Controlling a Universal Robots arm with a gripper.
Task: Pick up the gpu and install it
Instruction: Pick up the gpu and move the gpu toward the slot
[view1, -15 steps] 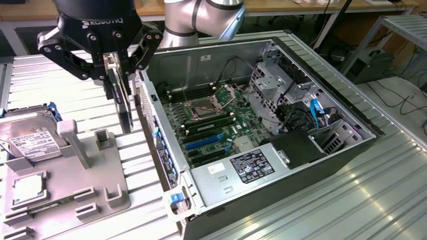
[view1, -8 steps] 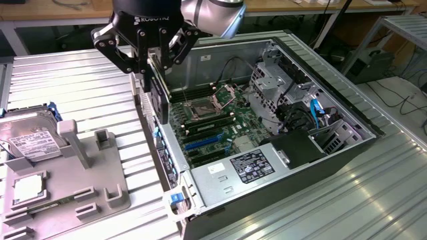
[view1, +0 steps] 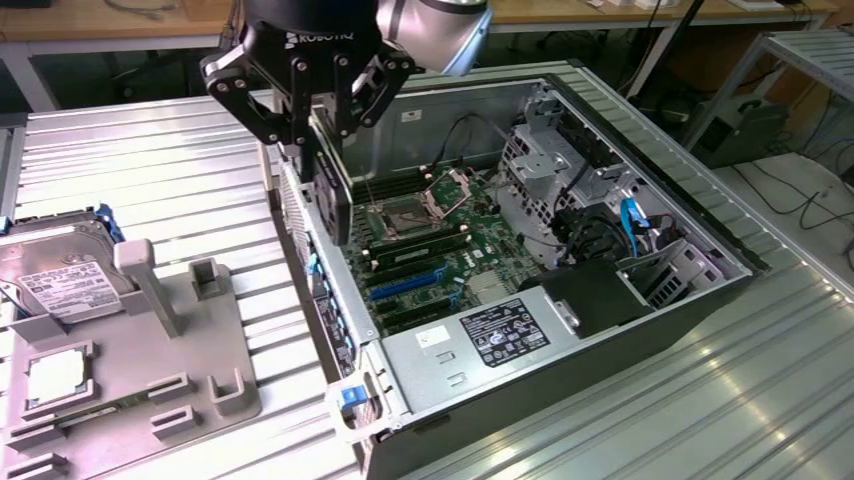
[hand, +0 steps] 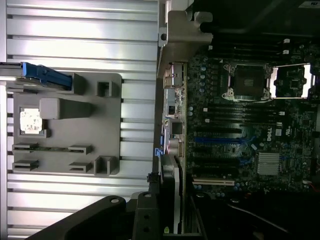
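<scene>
The tool (view1: 320, 128) pinches the gpu (view1: 334, 195) by its upper edge, so the card hangs upright with its lower edge just inside the rear wall of the open computer case (view1: 694, 200), on the exterior view's left, above the motherboard (view1: 427, 250). On the table (view1: 160, 170) beside the case, a grey holder (view1: 200, 350) carries a hard drive (view1: 60, 275) and a small square chip (view1: 56, 375)
</scene>
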